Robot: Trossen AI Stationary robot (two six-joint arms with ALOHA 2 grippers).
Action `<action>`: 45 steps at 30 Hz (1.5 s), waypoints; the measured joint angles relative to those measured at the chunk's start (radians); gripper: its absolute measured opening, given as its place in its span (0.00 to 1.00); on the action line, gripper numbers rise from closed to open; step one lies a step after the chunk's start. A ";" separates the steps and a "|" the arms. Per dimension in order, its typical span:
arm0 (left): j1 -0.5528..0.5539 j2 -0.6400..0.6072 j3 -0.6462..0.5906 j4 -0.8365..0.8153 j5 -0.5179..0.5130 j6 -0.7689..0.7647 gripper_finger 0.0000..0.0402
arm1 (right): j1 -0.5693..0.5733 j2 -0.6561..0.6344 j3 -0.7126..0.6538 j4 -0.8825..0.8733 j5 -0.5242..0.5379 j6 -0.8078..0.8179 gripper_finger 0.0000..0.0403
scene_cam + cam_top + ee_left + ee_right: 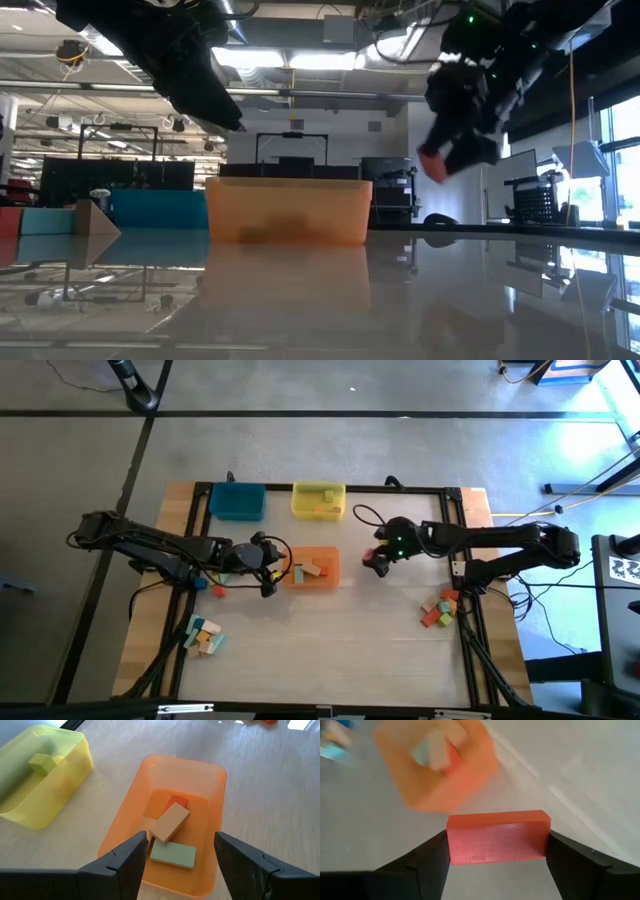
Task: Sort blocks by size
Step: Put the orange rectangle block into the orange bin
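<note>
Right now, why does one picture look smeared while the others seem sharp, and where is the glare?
Right wrist view: orange tray smeared, red block between the right gripper fingers sharp. Low view: ceiling lights mirrored on the glossy table, arms dark against the light. Left wrist view: crisp throughout.

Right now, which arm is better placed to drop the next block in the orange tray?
Right. The right gripper already holds a red rectangular wooden block beside the orange plastic tray. The left gripper hovers open and empty over that tray.
</note>
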 joint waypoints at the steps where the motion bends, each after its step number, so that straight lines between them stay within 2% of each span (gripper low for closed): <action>1: 0.000 0.000 0.000 0.000 0.000 0.000 0.55 | 0.002 0.002 0.000 0.030 0.000 -0.008 0.72; 7: 0.000 0.000 0.000 0.000 0.000 0.000 0.55 | 0.018 0.048 0.000 0.251 -0.003 -0.092 0.70; 17: 0.000 0.000 0.000 0.002 0.000 0.000 0.55 | 0.032 0.199 0.001 0.550 -0.029 -0.197 0.71; 39: 0.000 0.000 0.000 0.002 0.000 0.000 0.55 | 0.032 0.429 0.005 0.885 -0.055 -0.208 0.71; 45: 0.000 0.000 0.000 0.002 0.000 -0.001 0.55 | 0.032 0.446 0.005 0.905 -0.055 -0.208 0.79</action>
